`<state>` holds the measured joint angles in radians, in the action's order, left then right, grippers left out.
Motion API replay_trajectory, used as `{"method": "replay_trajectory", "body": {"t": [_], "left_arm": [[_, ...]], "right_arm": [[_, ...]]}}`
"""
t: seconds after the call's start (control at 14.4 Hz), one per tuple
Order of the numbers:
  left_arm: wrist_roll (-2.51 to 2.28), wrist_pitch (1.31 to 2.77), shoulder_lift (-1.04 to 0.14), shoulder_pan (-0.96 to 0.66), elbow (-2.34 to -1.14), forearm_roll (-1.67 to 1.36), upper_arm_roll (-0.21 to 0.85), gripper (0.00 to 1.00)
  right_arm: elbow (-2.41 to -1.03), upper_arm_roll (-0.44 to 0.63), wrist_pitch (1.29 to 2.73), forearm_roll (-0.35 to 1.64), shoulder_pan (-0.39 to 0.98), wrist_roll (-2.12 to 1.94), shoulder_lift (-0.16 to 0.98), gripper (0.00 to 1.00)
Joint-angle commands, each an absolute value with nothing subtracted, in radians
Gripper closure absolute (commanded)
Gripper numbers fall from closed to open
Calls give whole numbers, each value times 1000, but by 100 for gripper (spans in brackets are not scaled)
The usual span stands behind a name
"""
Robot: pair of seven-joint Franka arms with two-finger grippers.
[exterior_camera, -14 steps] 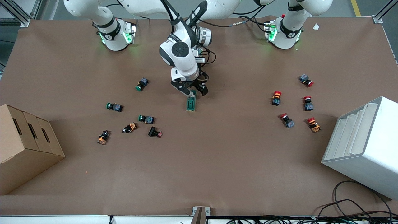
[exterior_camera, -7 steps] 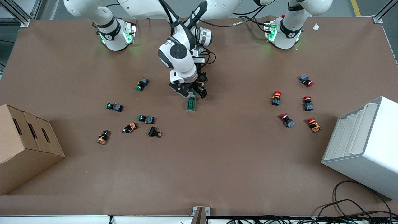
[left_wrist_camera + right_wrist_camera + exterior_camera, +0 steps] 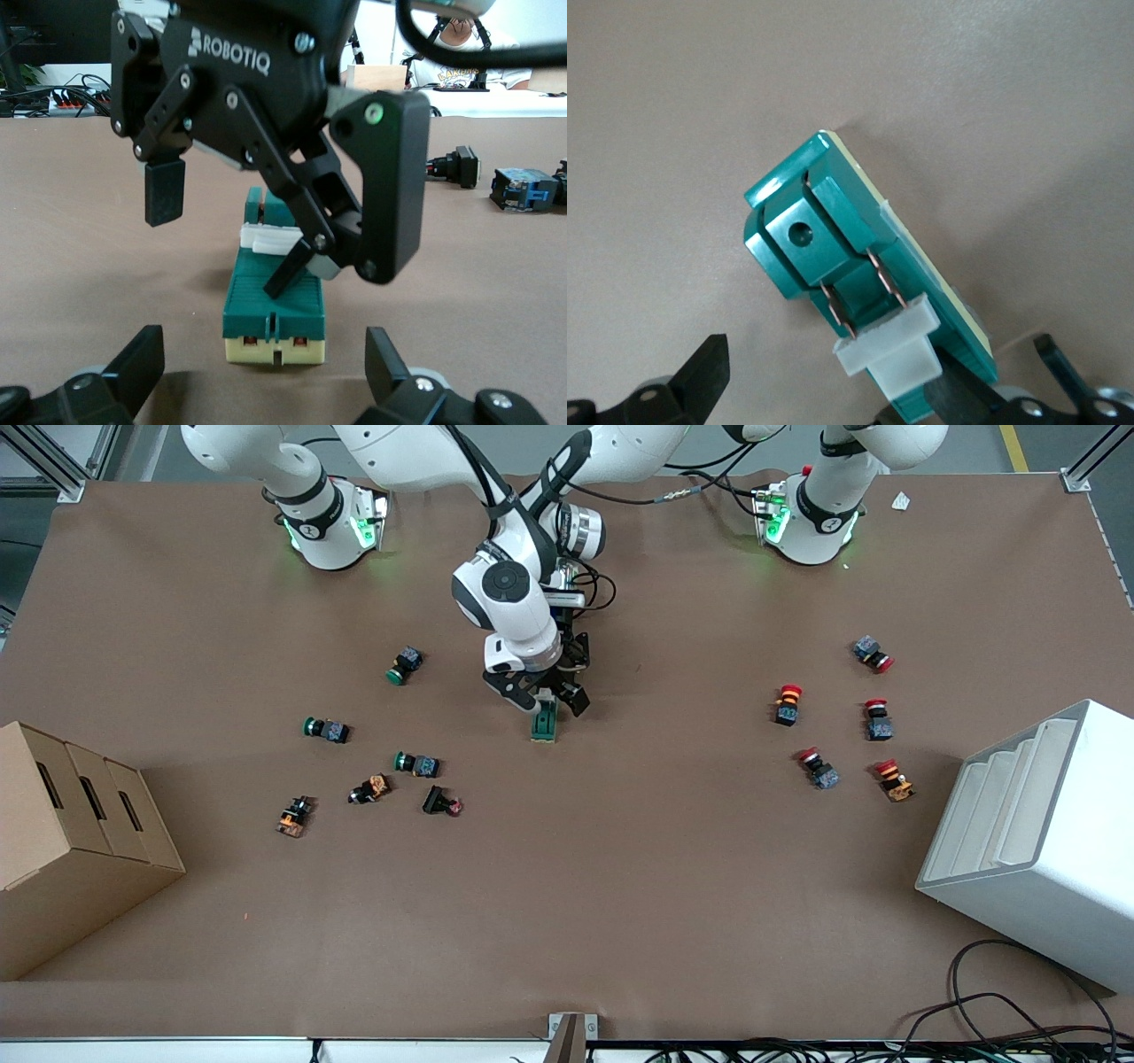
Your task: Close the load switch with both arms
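Note:
The load switch (image 3: 543, 729) is a dark-green block lying mid-table; it also shows in the left wrist view (image 3: 275, 301) and the right wrist view (image 3: 824, 221). Its white lever (image 3: 270, 237) stands up from its top (image 3: 890, 350). My right gripper (image 3: 547, 698) hangs open over the lever end (image 3: 226, 230) (image 3: 879, 350). One of its fingers (image 3: 288, 270) touches the lever and the other is in the air beside the switch. My left gripper (image 3: 266, 372) is open and low at the switch's cream end, with a finger on either side and apart from it. In the front view the right arm mostly hides it.
Several green-capped and orange push buttons (image 3: 416, 763) lie toward the right arm's end, and several red-capped ones (image 3: 818, 768) toward the left arm's end. A cardboard box (image 3: 80, 841) and a white bin (image 3: 1036, 833) stand at the table's two ends. Cables (image 3: 1001, 1010) lie at the near edge.
My right gripper has sunk lower over the switch's lever end, and its wrist has shifted slightly. The switch has stayed in place.

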<state>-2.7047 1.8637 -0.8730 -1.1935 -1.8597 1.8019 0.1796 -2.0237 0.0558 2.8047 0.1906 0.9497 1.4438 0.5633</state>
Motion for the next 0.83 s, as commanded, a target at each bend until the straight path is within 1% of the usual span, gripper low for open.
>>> {"method": "replay_trajectory", "body": {"t": [0.0,0.21,0.42,0.77], "left_arm": [[-2723,1875,-888,-1183,-1839,1829,179,0],[-2724,1875,-888,-1183,-1839,1829,178,0],[-2726,1875,-887,-1183,-1839,1828,178,0],[-2726,1875,-885,-1181,-1838,1829,179,0]], "right_arm": [[-1971,48,2816,209,919,1436,589,0],[-1925,46,2795,210,890,1439,589,0],[-1864,46,2705,210,871,1434,589,0],[-1842,46,2694,209,848,1430,589,0]]}}
